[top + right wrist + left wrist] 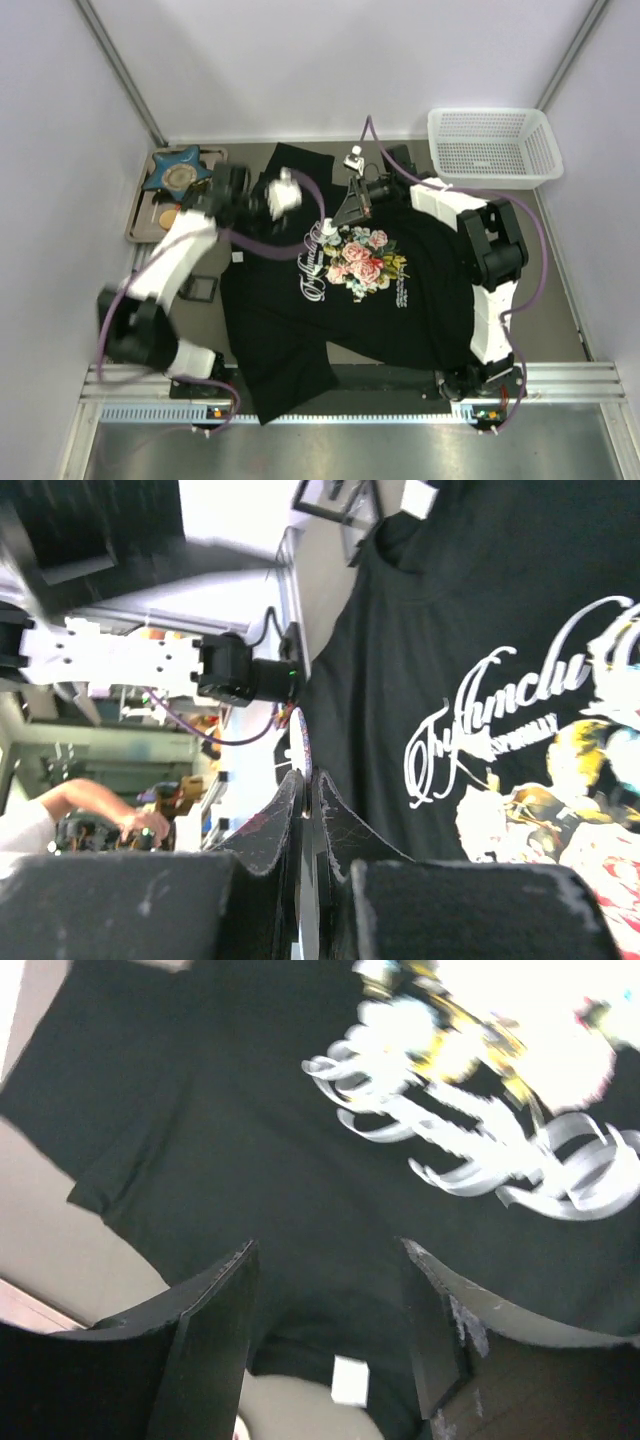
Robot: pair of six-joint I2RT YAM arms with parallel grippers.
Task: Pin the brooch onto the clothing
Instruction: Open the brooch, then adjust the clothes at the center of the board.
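The clothing, a black T-shirt (420,300) with a rose print and white lettering, lies spread flat, its collar to the left. My right gripper (338,218) hovers over the chest near the print. In the right wrist view that gripper (305,780) is shut on the brooch (303,742), a thin round piece seen edge-on that sticks up from the fingertips beside the shirt (420,630). My left gripper (272,200) is over the shirt's upper left part. In its own view this gripper (328,1260) stands open above the collar and its white label (350,1380), with nothing between its fingers.
A white mesh basket (495,145) stands at the back right. A tray (140,215) at the back left holds a blue star-shaped dish (180,170). A small black square box (200,290) lies left of the shirt. Pale walls close in both sides.
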